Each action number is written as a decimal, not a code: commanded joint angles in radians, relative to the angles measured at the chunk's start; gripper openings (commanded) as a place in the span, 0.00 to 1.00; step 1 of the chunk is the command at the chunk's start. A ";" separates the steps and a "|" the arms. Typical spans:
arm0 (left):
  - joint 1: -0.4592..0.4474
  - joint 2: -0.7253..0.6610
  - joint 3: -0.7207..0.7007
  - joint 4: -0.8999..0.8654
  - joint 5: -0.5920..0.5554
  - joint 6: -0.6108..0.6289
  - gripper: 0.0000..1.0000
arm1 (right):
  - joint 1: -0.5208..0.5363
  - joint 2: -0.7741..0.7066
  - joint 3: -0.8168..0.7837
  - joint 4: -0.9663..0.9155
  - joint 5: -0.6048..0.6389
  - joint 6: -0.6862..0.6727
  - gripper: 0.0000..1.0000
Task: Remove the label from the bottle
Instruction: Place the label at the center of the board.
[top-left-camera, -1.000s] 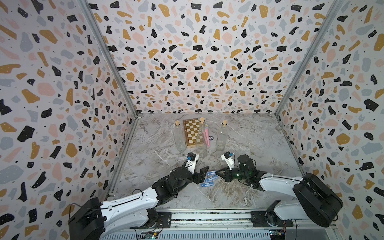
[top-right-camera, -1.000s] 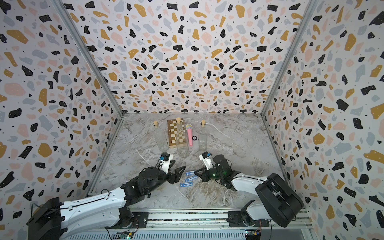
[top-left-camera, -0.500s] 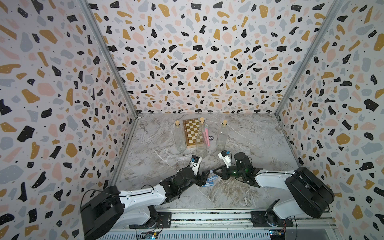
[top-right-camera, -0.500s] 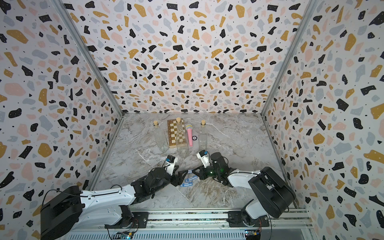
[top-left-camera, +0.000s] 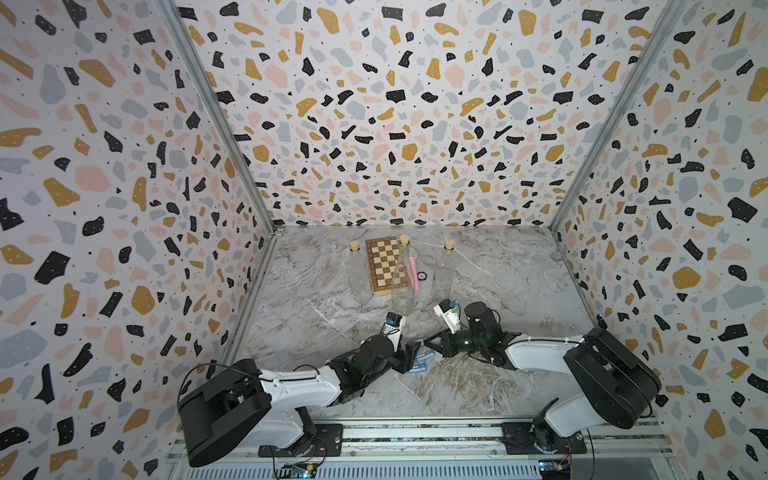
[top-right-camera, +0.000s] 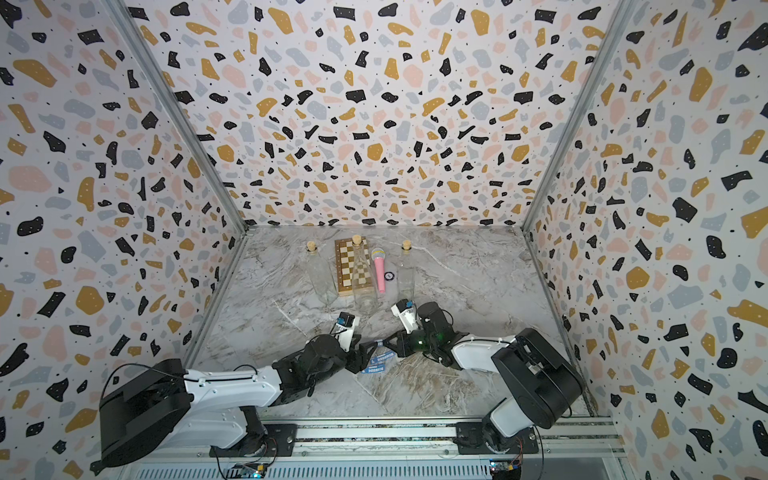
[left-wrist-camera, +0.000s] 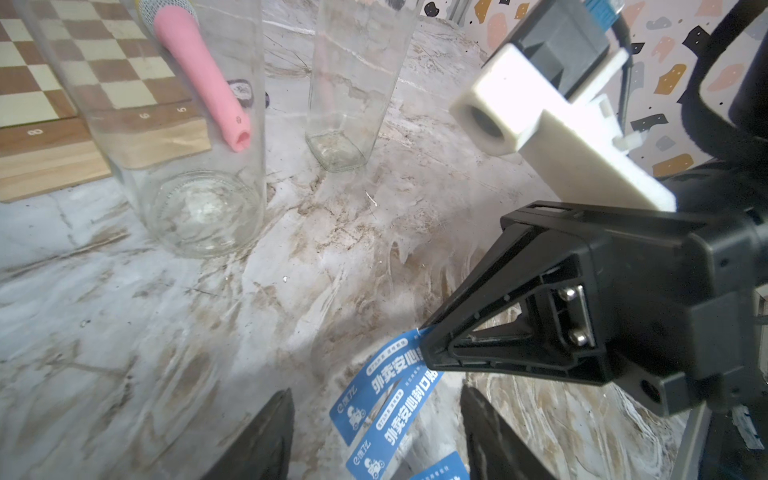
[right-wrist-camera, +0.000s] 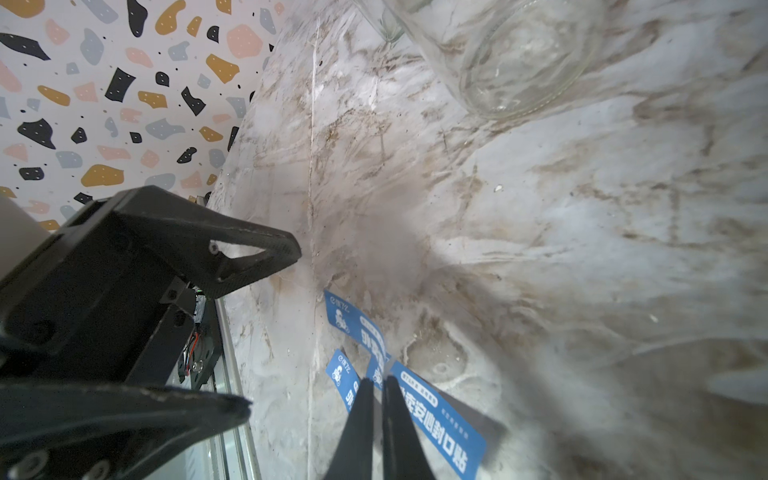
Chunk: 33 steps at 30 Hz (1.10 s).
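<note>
Nearest, the left end effector (left-wrist-camera: 374, 395) sat low with its jaws apart, just beside a blue label (left-wrist-camera: 399, 374) on the counter (top-left-camera: 332, 316). To its right, the right end effector (right-wrist-camera: 376, 380) was pinched on that label's end, which curved up off the surface. Beyond stood a clear bottle (top-left-camera: 402, 286), flanked by a left bottle (top-left-camera: 358, 276) and a right bottle (top-left-camera: 444, 274), with a chessboard (top-left-camera: 384, 266) and pink microphone (top-right-camera: 379, 270) farther back.

Both top views look down from high and far behind the left gripper (top-left-camera: 411, 357) and right gripper (top-left-camera: 427, 342). Each wrist camera sits close behind its own gripper, facing out past the fingertips. Both wrist views share the blue label (left-wrist-camera: 388, 392) at the tips.
</note>
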 joint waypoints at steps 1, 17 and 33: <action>-0.001 0.005 -0.003 0.025 -0.030 -0.025 0.54 | 0.003 0.013 0.030 -0.028 0.003 0.006 0.10; 0.000 0.091 0.035 0.047 0.027 -0.046 0.51 | 0.001 0.051 0.058 -0.058 0.000 0.003 0.11; 0.000 0.182 0.051 0.128 0.080 -0.054 0.47 | 0.000 0.075 0.066 -0.064 -0.005 0.011 0.11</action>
